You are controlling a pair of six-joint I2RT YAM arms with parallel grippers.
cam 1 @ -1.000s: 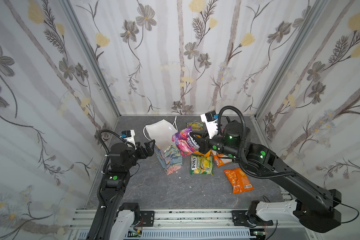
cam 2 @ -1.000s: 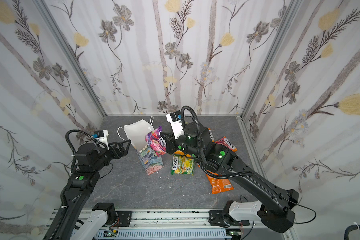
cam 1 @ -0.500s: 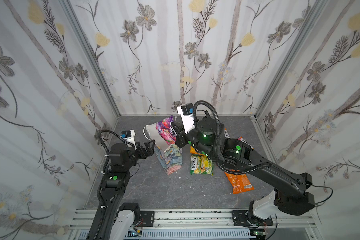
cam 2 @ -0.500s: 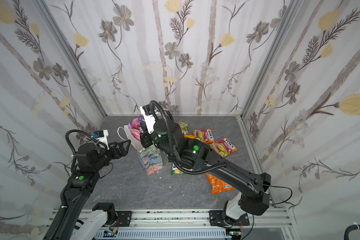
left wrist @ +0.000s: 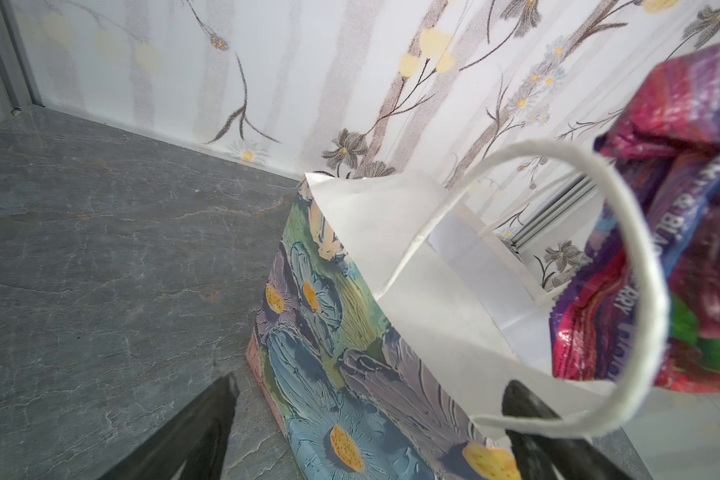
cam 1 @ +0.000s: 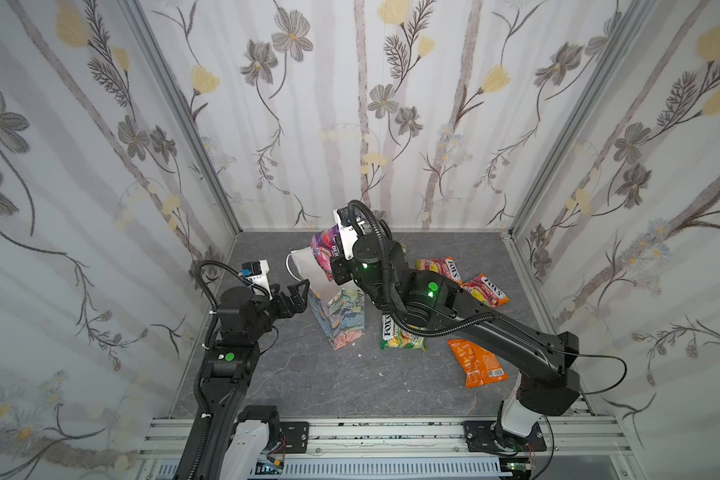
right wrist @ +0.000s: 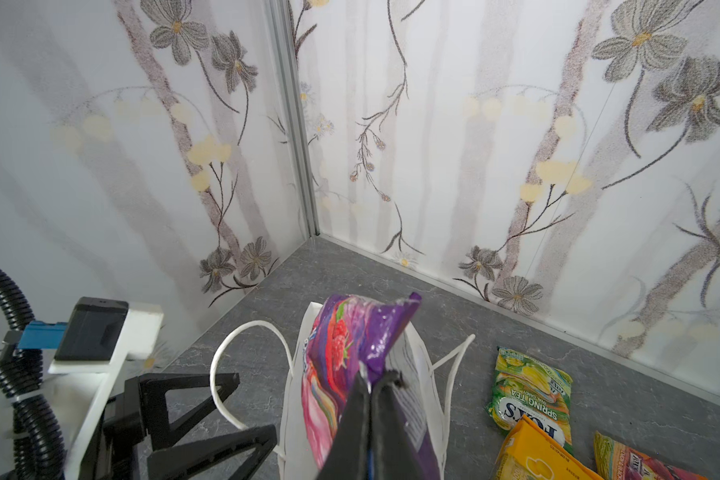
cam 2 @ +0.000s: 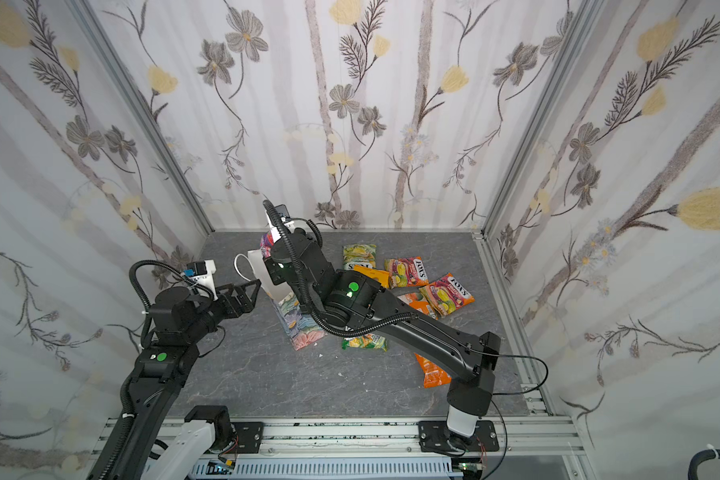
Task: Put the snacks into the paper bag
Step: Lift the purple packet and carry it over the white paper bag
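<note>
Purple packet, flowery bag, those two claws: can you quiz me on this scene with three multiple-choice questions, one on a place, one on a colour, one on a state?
1. Where is the purple packet?
A. lying flat, loose
B. over the paper bag's open top
C. deep inside, out of sight

2. What colour is the packet lying nearest the front rail?
A. orange
B. purple
C. blue

3. How is the left gripper?
A. open and empty
B. shut and empty
C. shut on a packet

Answers:
1 B: the shut right gripper holds it there.
2 A: the orange packet lies frontmost.
3 A: its jaws stand apart beside the bag.
</note>
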